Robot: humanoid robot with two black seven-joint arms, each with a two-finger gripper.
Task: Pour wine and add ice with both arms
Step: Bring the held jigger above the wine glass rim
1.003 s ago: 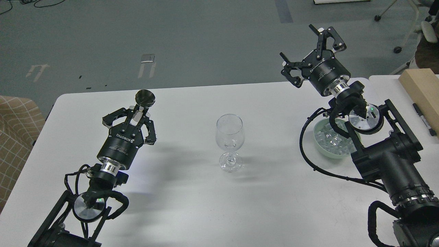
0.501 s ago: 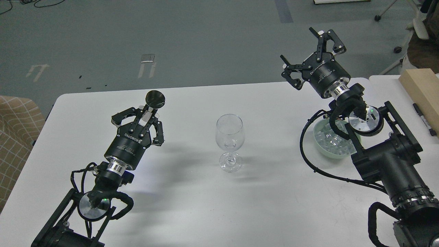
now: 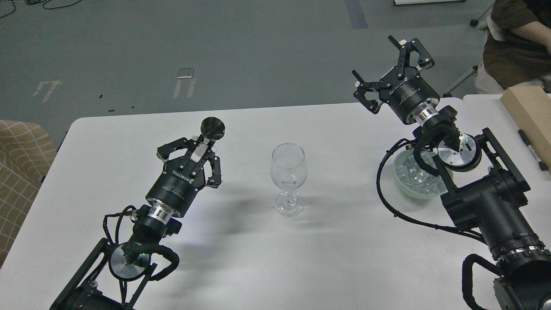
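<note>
Head view: left gripper point(image 3: 201, 144), closed on a dark funnel-shaped object point(image 3: 212, 128), has slid right toward the glass point(image 3: 288, 172) beside it; right gripper point(image 3: 394, 64) hangs wide open, empty, ice point(image 3: 415, 176) below it

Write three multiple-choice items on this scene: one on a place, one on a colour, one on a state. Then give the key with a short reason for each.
1. Where is the wine glass?
A. between the two arms
B. on the floor
C. inside the bowl

2. What colour is the bowl holding the ice?
A. red
B. pale green
C. black

3. How is the right gripper?
A. shut on the glass
B. open and empty
C. shut on ice

Key: 1 A, it stands mid-table between them. 2 B, its rim shows pale green. 3 B, its fingers are spread with nothing between.
</note>
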